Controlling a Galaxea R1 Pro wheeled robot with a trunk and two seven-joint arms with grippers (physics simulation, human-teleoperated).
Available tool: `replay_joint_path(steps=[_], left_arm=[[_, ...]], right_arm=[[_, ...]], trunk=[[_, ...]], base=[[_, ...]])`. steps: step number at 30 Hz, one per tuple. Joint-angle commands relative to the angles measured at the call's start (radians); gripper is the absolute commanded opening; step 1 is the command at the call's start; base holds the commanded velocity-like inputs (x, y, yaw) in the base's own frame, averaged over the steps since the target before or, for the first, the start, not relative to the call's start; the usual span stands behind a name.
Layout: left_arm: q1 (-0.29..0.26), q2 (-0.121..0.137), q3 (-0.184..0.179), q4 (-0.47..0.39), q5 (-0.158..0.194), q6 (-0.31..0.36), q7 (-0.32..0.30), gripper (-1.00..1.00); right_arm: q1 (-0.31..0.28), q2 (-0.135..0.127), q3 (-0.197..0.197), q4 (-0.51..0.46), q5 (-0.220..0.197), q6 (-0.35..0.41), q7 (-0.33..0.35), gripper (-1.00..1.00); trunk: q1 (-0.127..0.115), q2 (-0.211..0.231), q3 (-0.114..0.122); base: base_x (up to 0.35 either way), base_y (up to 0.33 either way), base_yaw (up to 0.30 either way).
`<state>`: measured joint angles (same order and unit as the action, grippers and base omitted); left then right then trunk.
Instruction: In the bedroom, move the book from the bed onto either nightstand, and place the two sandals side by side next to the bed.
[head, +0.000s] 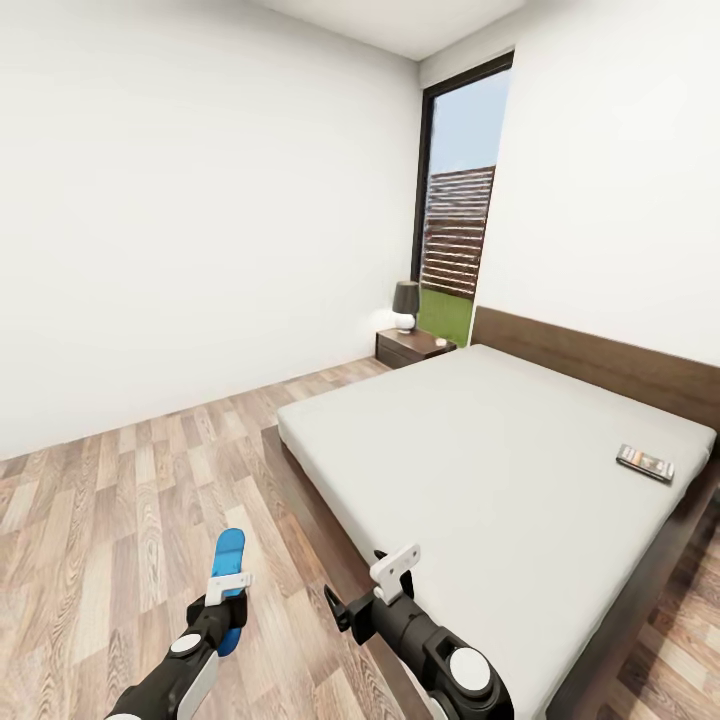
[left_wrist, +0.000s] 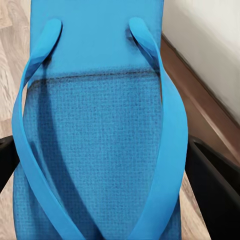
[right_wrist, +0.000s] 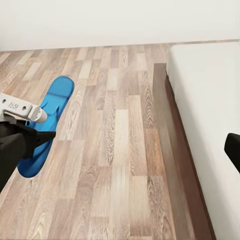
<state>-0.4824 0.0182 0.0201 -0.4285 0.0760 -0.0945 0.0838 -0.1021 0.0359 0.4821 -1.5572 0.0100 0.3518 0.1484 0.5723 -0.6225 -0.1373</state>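
Wood-plank floor (head: 120, 520) spreads at nine o'clock of the bed (head: 500, 470); left tool (head: 228, 592) clamps a blue sandal (head: 228, 560); right tool's (head: 375, 585) state I cannot tell; the book (head: 645, 462) lies on the mattress.

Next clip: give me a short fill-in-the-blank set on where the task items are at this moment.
1. The left hand is closed on a blue ____.
2. The book lies on the ____.
3. On the nightstand by the window stands a dark-shaded ____.
4. The right hand hovers over the bed's edge, holding ____.

Missing words: sandal; bed; lamp; nothing
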Motion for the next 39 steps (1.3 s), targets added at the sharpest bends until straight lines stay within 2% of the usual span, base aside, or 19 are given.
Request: replay_joint_path(steps=[1,11,39], left_arm=[[-0.001,0.000,-0.002,0.001,0.008,-0.003,0.001,-1.00],[-0.001,0.000,-0.002,0.001,0.008,-0.004,0.001,-1.00],[-0.001,0.000,-0.002,0.001,0.008,-0.005,0.001,-1.00]], right_arm=[[-0.001,0.000,-0.001,-0.001,0.001,0.006,0.004,1.00],[-0.001,0.002,-0.002,-0.001,0.001,0.006,0.008,1.00],[-0.001,0.003,-0.001,-0.001,0.001,0.007,0.010,1.00]], trunk=[[0.000,-0.002,-0.002],[0.000,-0.002,-0.002],[0.000,-0.002,0.005]], base=[[0.000,0.040,0.000],[-0.060,0.083,-0.108],[-0.121,0.077,-0.278]])
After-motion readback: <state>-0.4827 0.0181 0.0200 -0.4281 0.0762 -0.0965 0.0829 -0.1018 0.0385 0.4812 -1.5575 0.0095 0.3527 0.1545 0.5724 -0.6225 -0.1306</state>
